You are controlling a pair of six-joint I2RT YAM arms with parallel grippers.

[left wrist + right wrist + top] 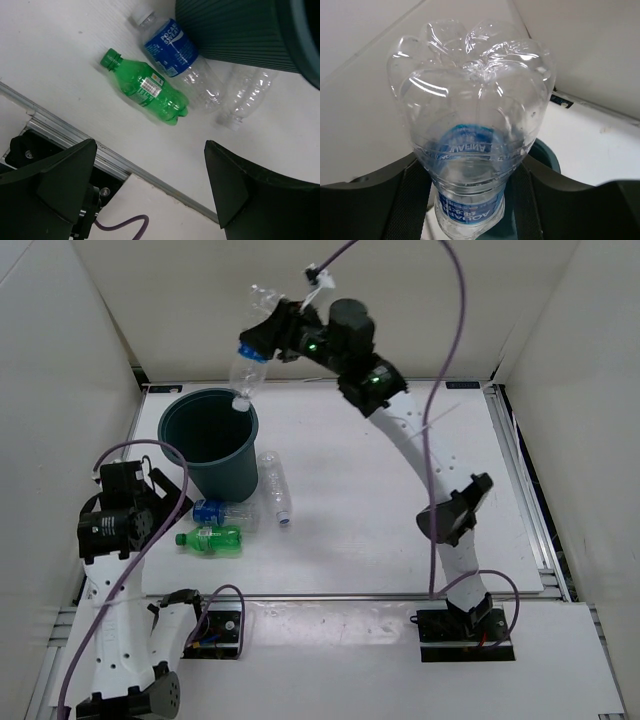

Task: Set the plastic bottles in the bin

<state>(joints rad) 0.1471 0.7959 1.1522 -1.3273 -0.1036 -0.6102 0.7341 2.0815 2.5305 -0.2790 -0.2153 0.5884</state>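
White counter [400, 500]: three bottles [275, 488] beside one bin [225, 475], fourth bottle [247, 370] cap-down over it, clamped in right gripper [265, 336]; left gripper [150, 150] wide open, empty, near the green bottle [147, 92].

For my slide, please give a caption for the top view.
Right end effector holds a clear bottle cap-down over the bin.

A dark teal ribbed bin [226, 476], a green bottle [210, 539], a clear, blue-labelled bottle [247, 362] and a white table [380, 520] are noted.

Clear bottle [247, 372] cap-down over upright teal bin [222, 476]; three bottles [212, 539] beside it.
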